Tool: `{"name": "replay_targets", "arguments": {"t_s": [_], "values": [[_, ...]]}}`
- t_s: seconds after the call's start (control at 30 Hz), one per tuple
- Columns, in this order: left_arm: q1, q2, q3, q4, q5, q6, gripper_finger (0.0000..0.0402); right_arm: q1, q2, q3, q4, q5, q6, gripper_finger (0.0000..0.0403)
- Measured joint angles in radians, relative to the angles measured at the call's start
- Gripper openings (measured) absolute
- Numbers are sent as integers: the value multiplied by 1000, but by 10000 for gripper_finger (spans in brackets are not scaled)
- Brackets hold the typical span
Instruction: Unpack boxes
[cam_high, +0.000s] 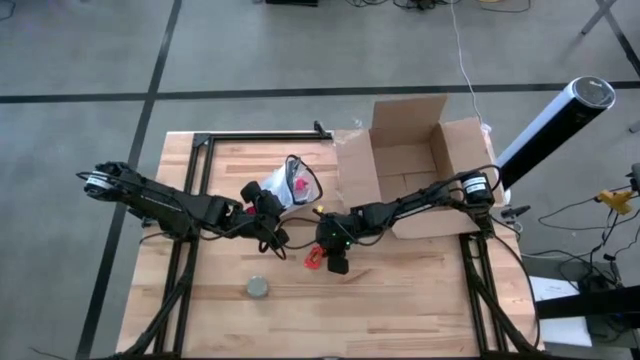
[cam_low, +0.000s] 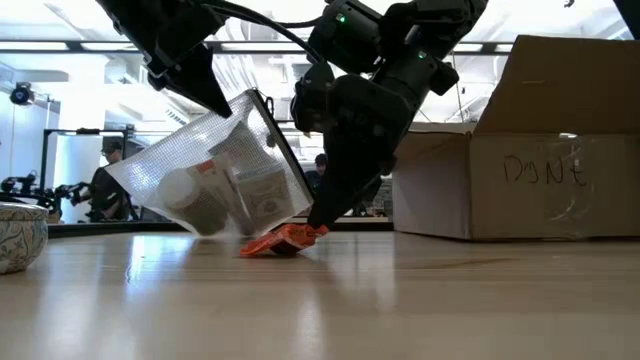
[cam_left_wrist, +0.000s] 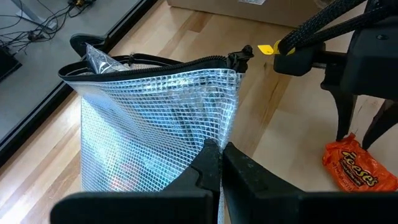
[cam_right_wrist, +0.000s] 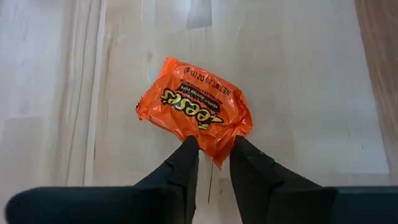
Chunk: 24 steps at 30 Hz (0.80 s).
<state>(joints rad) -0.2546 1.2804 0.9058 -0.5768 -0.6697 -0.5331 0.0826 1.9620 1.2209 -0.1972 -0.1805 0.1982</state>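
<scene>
1. The table (cam_high: 420, 290) is light wood, with both arms reaching in over its middle.
2. The box (cam_high: 415, 170) sits at the table's far right part, its flaps open and standing up. In the low view the box (cam_low: 515, 170) rests flat on the wood, with handwriting on its side. Neither gripper touches it.
3. The pouch (cam_high: 288, 185), a clear gridded zip bag, is lifted off the table and hangs tilted. The low view shows the pouch (cam_low: 225, 175) with a small white bottle and packets inside; its lower corner is near the candy.
4. The left gripper (cam_left_wrist: 219, 163) is closed on the pouch's edge, its fingers pinched together over the mesh. In the high view the left gripper (cam_high: 262, 205) is just left of the table's middle.
5. The right gripper (cam_right_wrist: 213, 152) points down at the table, its fingers narrowly parted around one crimped end of the candy (cam_right_wrist: 196, 111). Whether they actually pinch it I cannot tell. From above, the right gripper (cam_high: 330, 258) is just right of the left one.
6. The candy, an orange wrapped pack, lies on the wood.
7. A small round tin (cam_high: 258, 287) sits near the front edge, apart from everything.
</scene>
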Motion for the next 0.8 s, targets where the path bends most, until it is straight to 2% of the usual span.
{"name": "replay_targets", "arguments": {"t_s": [0.17,0.53,0.63,0.8], "values": [[0,0,0,0,0,0,0,0,3,0,-7,-2,0,56],[0,1,0,0,0,0,0,0,3,0,-6,-2,0,141],[0,1,0,0,0,0,0,0,3,0,-6,-1,0,139],[0,1,0,0,0,0,0,0,3,0,-6,0,0,105]]}}
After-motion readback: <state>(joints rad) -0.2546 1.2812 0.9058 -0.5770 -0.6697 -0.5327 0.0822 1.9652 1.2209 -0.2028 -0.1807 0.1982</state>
